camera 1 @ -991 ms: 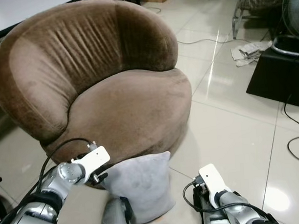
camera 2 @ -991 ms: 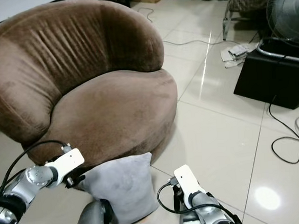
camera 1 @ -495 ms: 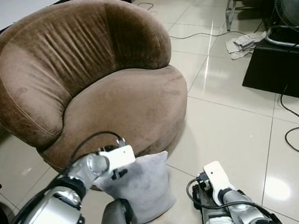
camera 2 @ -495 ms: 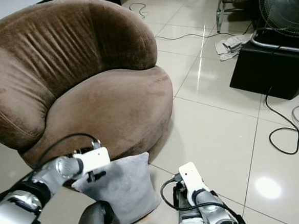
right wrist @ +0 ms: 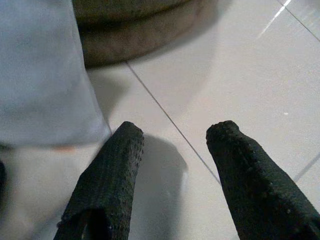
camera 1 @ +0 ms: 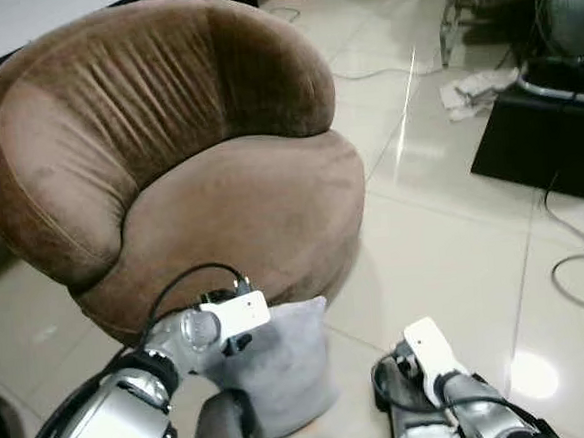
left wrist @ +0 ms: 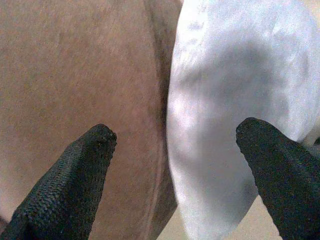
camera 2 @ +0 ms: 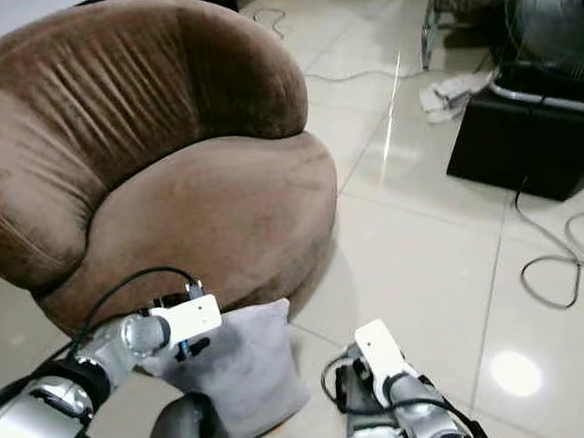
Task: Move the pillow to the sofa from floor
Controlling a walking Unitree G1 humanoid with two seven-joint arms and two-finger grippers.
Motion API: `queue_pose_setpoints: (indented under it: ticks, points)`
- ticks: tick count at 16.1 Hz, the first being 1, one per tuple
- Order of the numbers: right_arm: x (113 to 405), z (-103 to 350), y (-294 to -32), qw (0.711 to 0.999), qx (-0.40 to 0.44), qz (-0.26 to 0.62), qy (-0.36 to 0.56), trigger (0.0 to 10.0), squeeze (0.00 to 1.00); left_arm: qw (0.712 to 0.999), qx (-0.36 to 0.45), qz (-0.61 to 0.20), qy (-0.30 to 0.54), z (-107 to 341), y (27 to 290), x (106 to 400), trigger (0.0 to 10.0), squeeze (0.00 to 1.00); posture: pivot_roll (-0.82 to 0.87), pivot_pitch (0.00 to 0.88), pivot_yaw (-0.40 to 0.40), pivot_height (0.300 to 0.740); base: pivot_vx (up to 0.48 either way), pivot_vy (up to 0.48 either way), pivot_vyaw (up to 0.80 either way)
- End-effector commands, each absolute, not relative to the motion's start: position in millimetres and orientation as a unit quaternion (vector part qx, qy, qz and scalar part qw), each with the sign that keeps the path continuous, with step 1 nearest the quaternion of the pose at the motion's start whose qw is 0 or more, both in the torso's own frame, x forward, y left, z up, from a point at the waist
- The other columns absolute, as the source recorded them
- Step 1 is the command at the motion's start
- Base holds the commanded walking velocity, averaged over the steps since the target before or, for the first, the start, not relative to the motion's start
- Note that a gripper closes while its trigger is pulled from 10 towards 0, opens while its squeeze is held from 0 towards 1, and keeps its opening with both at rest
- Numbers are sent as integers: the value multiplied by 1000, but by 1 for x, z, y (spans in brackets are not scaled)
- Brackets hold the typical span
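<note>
Left gripper (left wrist: 172, 137): black fingers spread wide, one tip over the brown plush of the sofa base, the other over the near face of the pillow, so the top edge of the pale grey square fabric pillow (camera 1: 277, 365) sits in the gap. Nothing pinched yet. Vs. a second ago the left arm has swung in from beside the pillow's corner to right at its top edge, wrist cam now looking straight down the seam between cushion and sofa. Means: reach is about done, closing on the edge looks like the next step.

Pillow itself hasn't moved: upright on the glossy white tile floor (camera 1: 455, 258), leaning against the front of the round brown velvet tub sofa (camera 1: 199, 175), just below the seat. Task not started in the sense that counts, i.e. no lift.

Right gripper (right wrist: 175, 135): fingers apart, holding nothing, low over the tiles just beside the pillow's other side, roughly where it was half a sec ago.

Risk, imo: one left finger could catch on sofa plush rather than clearing the pillow's back face.
</note>
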State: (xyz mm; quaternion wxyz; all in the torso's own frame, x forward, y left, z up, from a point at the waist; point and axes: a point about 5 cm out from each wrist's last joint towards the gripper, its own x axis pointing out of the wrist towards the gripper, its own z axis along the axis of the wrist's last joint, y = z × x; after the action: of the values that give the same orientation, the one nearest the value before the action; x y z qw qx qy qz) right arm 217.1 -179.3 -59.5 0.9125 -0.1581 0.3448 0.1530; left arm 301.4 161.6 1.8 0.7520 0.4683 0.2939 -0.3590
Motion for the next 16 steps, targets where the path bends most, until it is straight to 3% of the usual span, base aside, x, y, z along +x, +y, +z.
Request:
queue_pose_setpoints:
  ticks: [1,4,6,10,16]
  points:
    - [210,-64,-179,899,-168,174,365,10000,0,752,467,-352,303,-2,163,299,10000,0,-129,0,14,598,0,0,0]
    - [214,-62,-176,895,-174,196,360,10000,0,741,482,-353,307,-5,160,296,10000,0,-79,0,-6,598,0,0,0]
    - [215,-61,-175,888,-184,219,360,10000,0,748,477,-343,308,-5,157,297,10000,0,7,0,-62,598,0,0,0]
    - [217,-60,-172,881,-195,241,356,10000,0,743,489,-343,303,-5,156,298,10000,0,37,0,-88,598,0,0,0]
    - [209,-65,-170,874,-203,251,363,10000,0,704,525,-360,314,-12,154,292,10000,0,10,0,-86,598,0,0,0]
